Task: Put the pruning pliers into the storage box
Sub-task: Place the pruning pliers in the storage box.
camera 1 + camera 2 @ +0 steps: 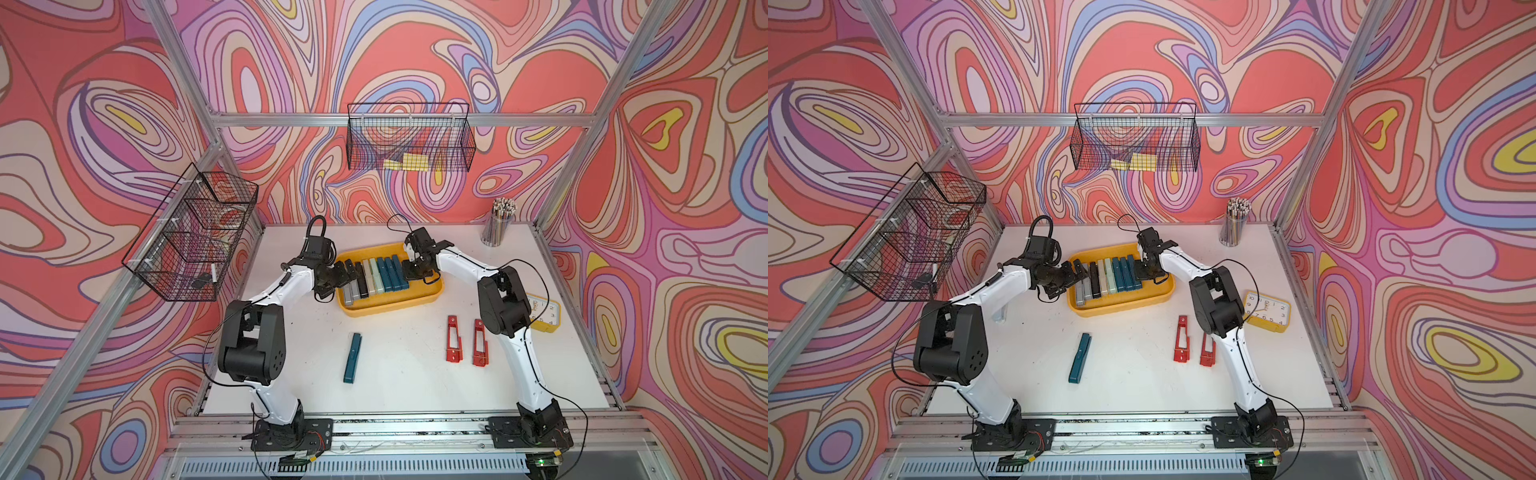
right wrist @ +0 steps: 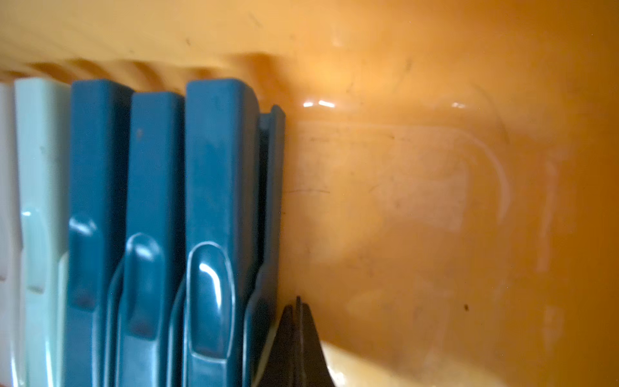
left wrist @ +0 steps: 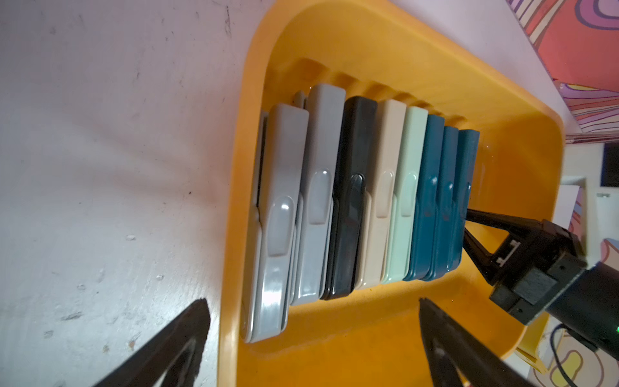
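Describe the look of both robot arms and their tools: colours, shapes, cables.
The left arm and the right arm both have white shell links and bulky black joint housings. They stand on black base plates. Thin black cables loop loosely along each arm. The left tool and the right tool are black, with slim fingers that taper to points.

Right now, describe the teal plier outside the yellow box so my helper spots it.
Find the yellow storage box mid-table. Nearer the left arm's base, one teal pruning plier lies flat on the white table. The other teal ones stand packed in the box; the loose red pair is slotted.
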Controlling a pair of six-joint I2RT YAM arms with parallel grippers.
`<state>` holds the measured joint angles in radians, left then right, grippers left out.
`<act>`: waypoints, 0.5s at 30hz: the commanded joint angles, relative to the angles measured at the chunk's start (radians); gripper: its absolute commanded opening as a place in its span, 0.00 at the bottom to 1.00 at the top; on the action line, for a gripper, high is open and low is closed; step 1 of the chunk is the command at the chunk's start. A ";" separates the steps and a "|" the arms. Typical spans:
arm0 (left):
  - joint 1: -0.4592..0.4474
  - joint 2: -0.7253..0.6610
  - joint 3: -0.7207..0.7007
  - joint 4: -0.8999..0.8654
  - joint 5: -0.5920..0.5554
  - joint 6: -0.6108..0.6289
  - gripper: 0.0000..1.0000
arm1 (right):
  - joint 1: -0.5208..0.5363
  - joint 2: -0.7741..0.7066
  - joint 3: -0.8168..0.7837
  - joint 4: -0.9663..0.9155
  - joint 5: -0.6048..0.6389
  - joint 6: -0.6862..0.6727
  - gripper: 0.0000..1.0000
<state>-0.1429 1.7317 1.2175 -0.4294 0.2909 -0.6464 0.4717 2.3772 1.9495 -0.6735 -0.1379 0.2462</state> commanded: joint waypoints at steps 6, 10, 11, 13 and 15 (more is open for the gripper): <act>0.006 -0.043 0.015 -0.056 -0.040 0.030 0.99 | -0.003 -0.109 -0.052 -0.025 0.078 -0.015 0.00; 0.008 -0.075 0.010 -0.088 -0.053 0.044 0.99 | -0.004 -0.164 -0.089 -0.023 0.087 -0.018 0.02; 0.008 -0.085 0.008 -0.101 -0.060 0.049 0.99 | -0.003 -0.185 -0.105 -0.019 0.086 -0.017 0.03; 0.009 -0.112 0.001 -0.123 -0.059 0.055 0.99 | -0.004 -0.223 -0.143 -0.013 0.083 -0.011 0.06; 0.011 -0.145 -0.007 -0.146 -0.046 0.059 0.99 | -0.003 -0.265 -0.186 -0.007 0.074 0.001 0.08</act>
<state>-0.1417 1.6501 1.2175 -0.5083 0.2539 -0.6094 0.4713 2.1811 1.8042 -0.6884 -0.0677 0.2409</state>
